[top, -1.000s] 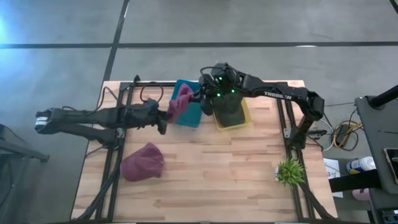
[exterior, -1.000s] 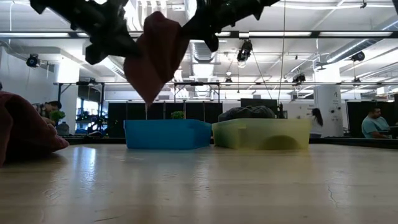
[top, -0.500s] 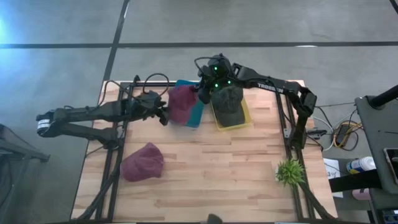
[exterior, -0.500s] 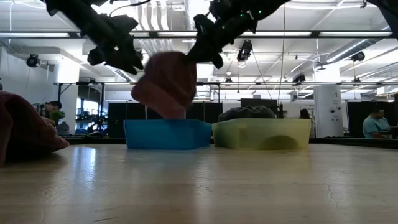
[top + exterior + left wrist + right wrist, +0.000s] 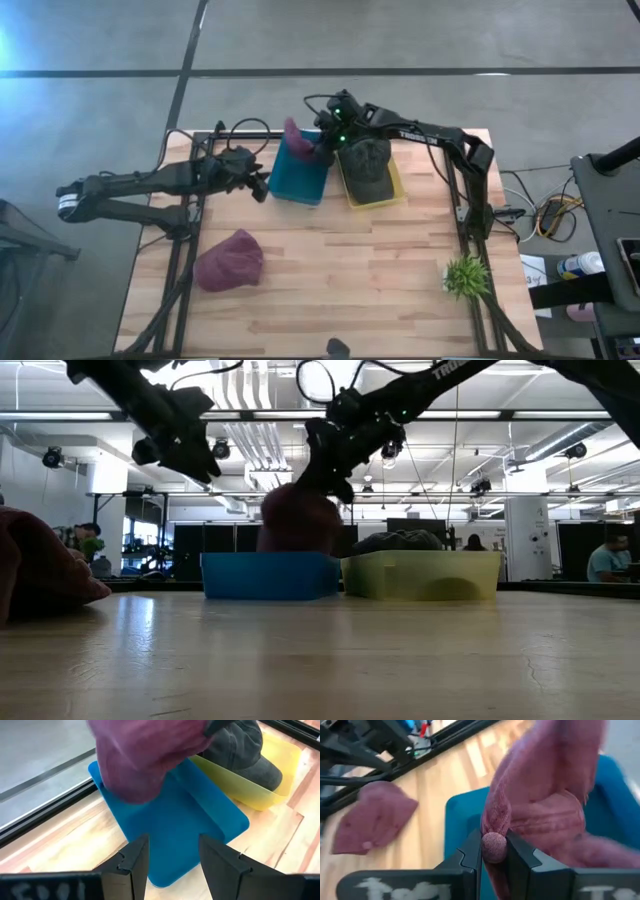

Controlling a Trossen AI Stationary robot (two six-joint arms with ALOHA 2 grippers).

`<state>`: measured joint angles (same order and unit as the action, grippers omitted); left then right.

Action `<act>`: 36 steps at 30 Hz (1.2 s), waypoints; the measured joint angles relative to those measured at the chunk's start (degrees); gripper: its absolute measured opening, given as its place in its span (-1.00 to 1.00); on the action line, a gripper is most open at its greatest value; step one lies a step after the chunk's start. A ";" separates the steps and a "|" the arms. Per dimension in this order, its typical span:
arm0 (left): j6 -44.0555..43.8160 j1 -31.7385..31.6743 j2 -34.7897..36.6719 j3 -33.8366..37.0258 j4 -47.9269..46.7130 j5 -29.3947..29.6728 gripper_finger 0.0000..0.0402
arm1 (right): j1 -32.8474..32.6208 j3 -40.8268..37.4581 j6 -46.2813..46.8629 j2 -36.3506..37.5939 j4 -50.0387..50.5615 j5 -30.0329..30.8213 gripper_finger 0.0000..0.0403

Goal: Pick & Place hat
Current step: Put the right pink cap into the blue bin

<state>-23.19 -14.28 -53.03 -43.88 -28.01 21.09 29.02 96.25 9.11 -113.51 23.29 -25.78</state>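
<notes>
Pinching a fold of the maroon knit hat (image 5: 540,815) between the right gripper (image 5: 495,851) jaws, fabric bunching over the blue bin (image 5: 465,817). Lying flat on the wooden counter (image 5: 440,780) in front and to the left of the bin, well apart from it: a second maroon hat (image 5: 372,820).

A light butcher-block table (image 5: 340,270) stands on a grey concrete floor (image 5: 100,100) crossed by dark seams. A small green potted plant (image 5: 466,276) sits near the table's right front corner. Beyond the table, the low view shows an open hall lit by long ceiling strip lights (image 5: 560,416), with a white pillar (image 5: 522,535) and a seated person (image 5: 603,558) at the far right.
</notes>
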 joint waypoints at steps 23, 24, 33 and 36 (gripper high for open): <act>-1.17 -0.37 0.01 -0.81 1.01 -0.14 -0.20 | -1.88 6.49 -0.51 -6.01 -0.32 -3.89 -0.76; -1.17 -0.37 0.01 -0.81 1.01 -0.14 -0.20 | -1.82 6.85 -0.94 -6.85 -0.35 -4.23 -0.76; -0.72 -0.37 0.01 -0.81 0.97 -0.20 -0.20 | -0.99 11.61 -3.71 -11.12 2.42 -3.45 -0.56; -0.77 -0.37 0.01 -0.81 0.96 -0.20 -0.20 | -0.61 12.50 -6.11 -11.05 5.40 1.59 -0.34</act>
<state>-23.97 -14.66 -53.01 -44.69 -27.05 20.88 28.41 108.75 3.00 -124.56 28.68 -24.19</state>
